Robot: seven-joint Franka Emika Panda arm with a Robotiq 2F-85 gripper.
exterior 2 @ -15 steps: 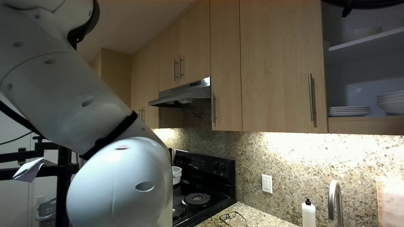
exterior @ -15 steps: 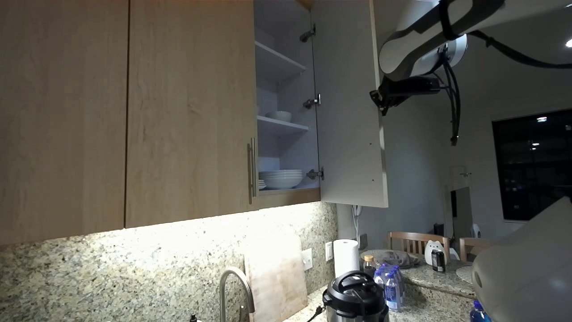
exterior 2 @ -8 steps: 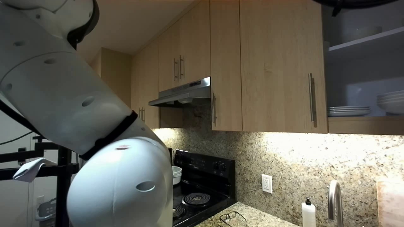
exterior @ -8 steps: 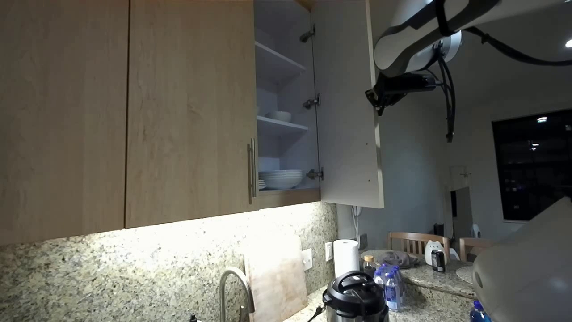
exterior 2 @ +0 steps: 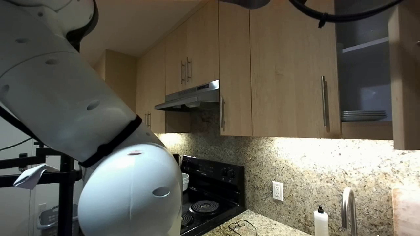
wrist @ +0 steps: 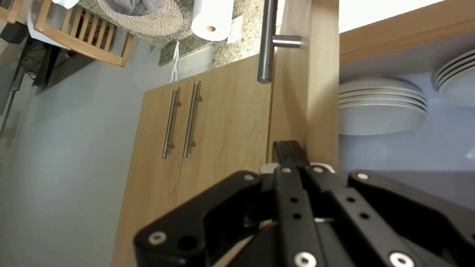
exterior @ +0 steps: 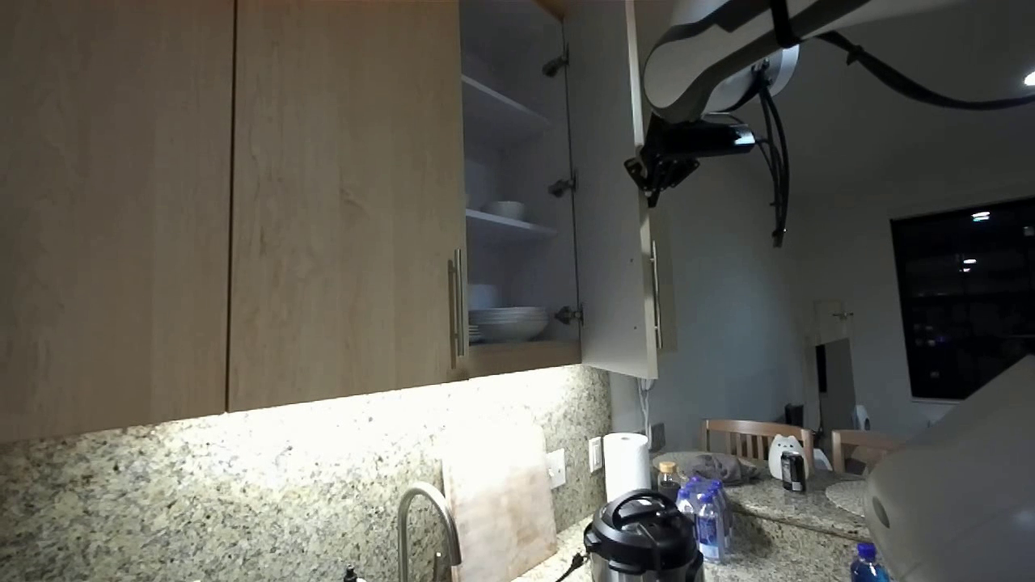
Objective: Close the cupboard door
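Note:
The cupboard door (exterior: 608,234) stands wide open, its white inner face and hinges showing in an exterior view. Its wood edge also shows in an exterior view (exterior 2: 407,98) at the far right and in the wrist view (wrist: 323,81). The door's slim bar handle (exterior: 656,295) is on the outer face, and it shows at the top of the wrist view (wrist: 268,40). My gripper (exterior: 647,187) is at the door's free edge, on the outer side, above the handle. In the wrist view the fingertips (wrist: 289,148) are together with nothing between them, against or almost against the door.
Shelves inside hold bowls (exterior: 508,323) and plates (exterior 2: 362,115). A matching closed door (exterior: 348,194) is beside the opening. Below are a faucet (exterior: 424,505), a pressure cooker (exterior: 643,537), a paper towel roll (exterior: 627,465) and water bottles (exterior: 709,521).
My gripper has moved left in an exterior view, and the door has swung partway toward the cabinet with it. The door's handle and edge have come into view.

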